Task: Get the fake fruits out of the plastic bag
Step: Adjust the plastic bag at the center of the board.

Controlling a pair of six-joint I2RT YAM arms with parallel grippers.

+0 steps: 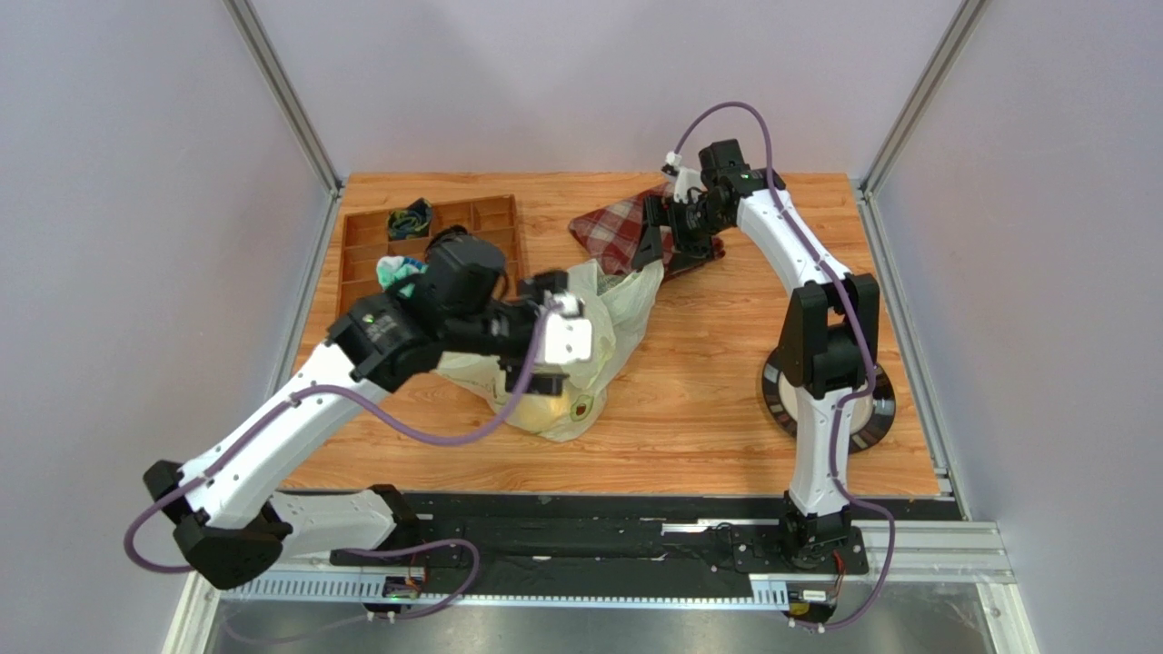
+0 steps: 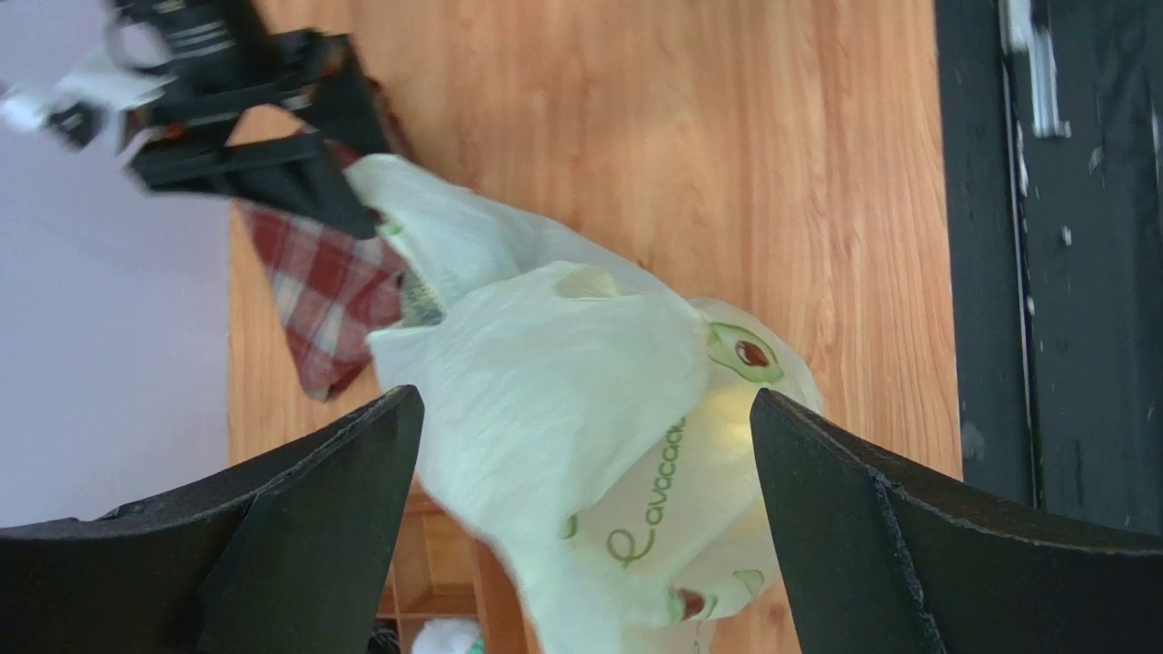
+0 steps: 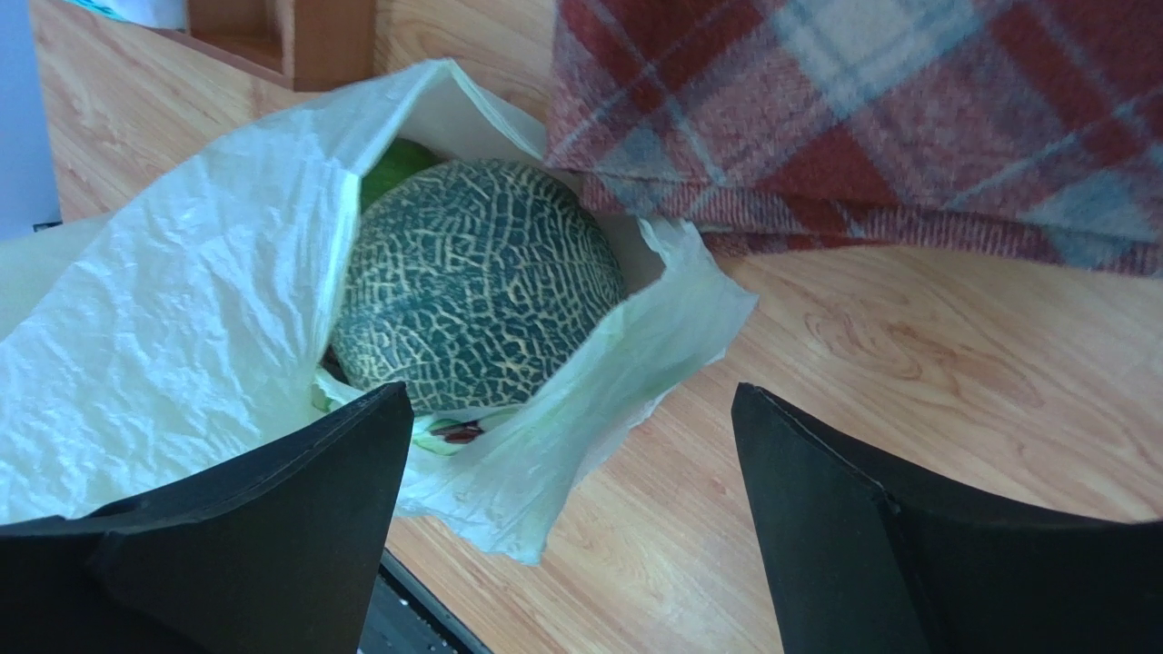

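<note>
One fruit alone shows: the large netted melon (image 3: 471,286), sitting just inside the open mouth of the plastic bag (image 1: 590,357). A sliver of smoother green (image 3: 393,166) tucked behind it cannot be named from here, and whatever else the bag holds is hidden under its crinkled film. The bag lies on its side near the middle of the desk (image 1: 710,409), its mouth turned toward the far side, just beside the red plaid cloth (image 1: 617,225), and its printed bottom toward the arms' bases. The right end effector (image 3: 569,416) hangs over that mouth with its fingers spread wide and nothing between them, the melon in line ahead. The left end effector (image 2: 584,409), likewise spread and empty, hovers above the bag's bulging closed end. The step in hand looks to be the first extraction, since no fruit is seen lying out on the desk. To do it well, the left would best reach into the bag's mouth for the fruit. The right should close on the rim of the bag's mouth and hold it open; the melon is broad and rounded, so a shallow grip would likely slip. A wooden compartment tray (image 1: 410,239) on the left and a dark-rimmed plate (image 1: 776,395) on the right lie nearby.
</note>
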